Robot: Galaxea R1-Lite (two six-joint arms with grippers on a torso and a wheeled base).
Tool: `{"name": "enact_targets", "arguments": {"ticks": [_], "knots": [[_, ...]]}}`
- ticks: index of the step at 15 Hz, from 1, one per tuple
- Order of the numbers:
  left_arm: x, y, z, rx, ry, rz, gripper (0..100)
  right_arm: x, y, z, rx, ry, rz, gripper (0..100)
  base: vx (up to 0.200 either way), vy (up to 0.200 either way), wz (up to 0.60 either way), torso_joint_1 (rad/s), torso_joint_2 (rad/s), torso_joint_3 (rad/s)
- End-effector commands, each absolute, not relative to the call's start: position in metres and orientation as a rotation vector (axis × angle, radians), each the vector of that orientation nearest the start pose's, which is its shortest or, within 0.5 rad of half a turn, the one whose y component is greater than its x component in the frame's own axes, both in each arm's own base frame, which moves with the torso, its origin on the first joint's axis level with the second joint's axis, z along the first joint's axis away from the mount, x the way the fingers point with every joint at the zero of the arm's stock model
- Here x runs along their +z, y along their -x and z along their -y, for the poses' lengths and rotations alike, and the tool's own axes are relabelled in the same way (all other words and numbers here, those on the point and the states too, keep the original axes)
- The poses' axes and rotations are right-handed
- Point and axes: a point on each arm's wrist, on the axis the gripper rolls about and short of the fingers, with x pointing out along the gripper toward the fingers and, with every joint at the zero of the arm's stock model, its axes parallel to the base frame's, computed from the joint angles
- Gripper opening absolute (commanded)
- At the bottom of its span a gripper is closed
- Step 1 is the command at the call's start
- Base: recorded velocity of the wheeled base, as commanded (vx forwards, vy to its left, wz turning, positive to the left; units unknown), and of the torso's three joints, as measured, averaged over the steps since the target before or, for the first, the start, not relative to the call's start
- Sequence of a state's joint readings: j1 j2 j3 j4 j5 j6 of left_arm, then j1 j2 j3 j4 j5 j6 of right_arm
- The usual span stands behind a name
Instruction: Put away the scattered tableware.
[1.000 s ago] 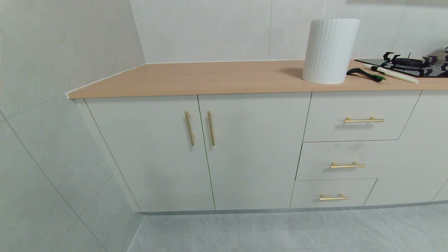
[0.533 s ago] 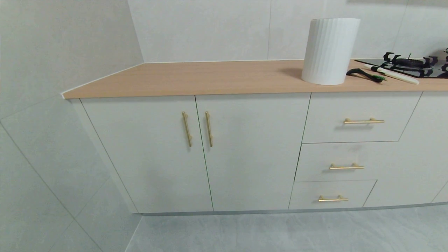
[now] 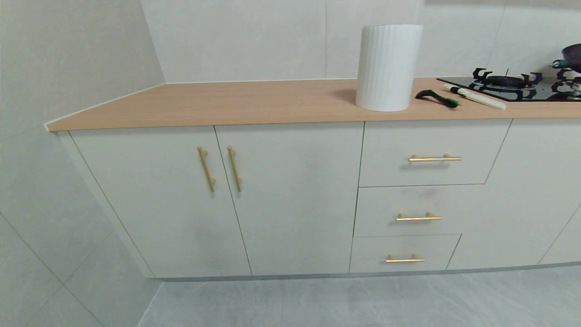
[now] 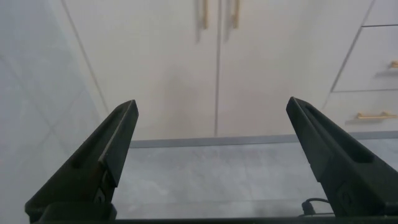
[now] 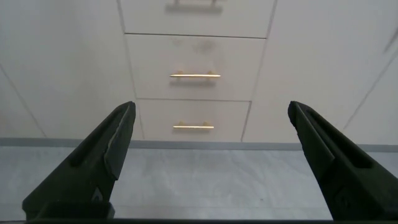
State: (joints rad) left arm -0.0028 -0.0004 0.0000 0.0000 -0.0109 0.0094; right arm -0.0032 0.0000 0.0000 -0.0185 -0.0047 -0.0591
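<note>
L gripper (image 4: 211, 107) jaws wide apart, empty, held low facing cupboard doors (image 4: 217, 37); R gripper (image 5: 211, 109) likewise spread, nothing in it, facing drawers (image 5: 194, 65); prob. kept low since nothing's within reach. Up on worktop (image 3: 227, 102): black-handled utensil (image 3: 436, 97) & white-handled one (image 3: 475, 96) lie loose beside upright ribbed white holder (image 3: 388, 68), by hob (image 3: 508, 86); holder likely their home.

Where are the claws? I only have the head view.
Observer: Left claw is open and empty, held low, facing the double cupboard doors.
Operator: And the right?
Observer: Right claw is open and empty, facing the lower drawers.
</note>
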Motion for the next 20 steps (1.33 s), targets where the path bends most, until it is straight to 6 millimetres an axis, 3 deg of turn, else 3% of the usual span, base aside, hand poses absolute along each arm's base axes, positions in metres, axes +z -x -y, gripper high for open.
{"name": "enact_targets", "arguments": {"ticks": [1,8,17,20], "knots": [[0.0755,0.0228,0.0002,-0.014,-0.009,0.0,100,0.0776,0.0226,0.0,-0.008,0.06,0.017,100,0.0,-0.2,0.0,0.002,0.0,0.002],[0.0755,0.0228,0.0002,-0.014,-0.008,0.0,100,0.0776,0.0227,0.0,-0.008,0.058,0.018,100,0.0,-0.029,0.0,0.0,0.0,0.0],[0.0755,0.0228,0.0001,-0.012,-0.006,0.0,100,0.0774,0.0226,0.0,-0.008,0.061,0.015,100,0.2,0.0,0.0,0.003,0.0,0.001],[0.0755,0.0228,0.0001,-0.012,-0.006,0.0,100,0.0774,0.0226,0.0,-0.007,0.064,0.015,100,0.0,0.0,0.0,0.0,0.0,0.0]]}}
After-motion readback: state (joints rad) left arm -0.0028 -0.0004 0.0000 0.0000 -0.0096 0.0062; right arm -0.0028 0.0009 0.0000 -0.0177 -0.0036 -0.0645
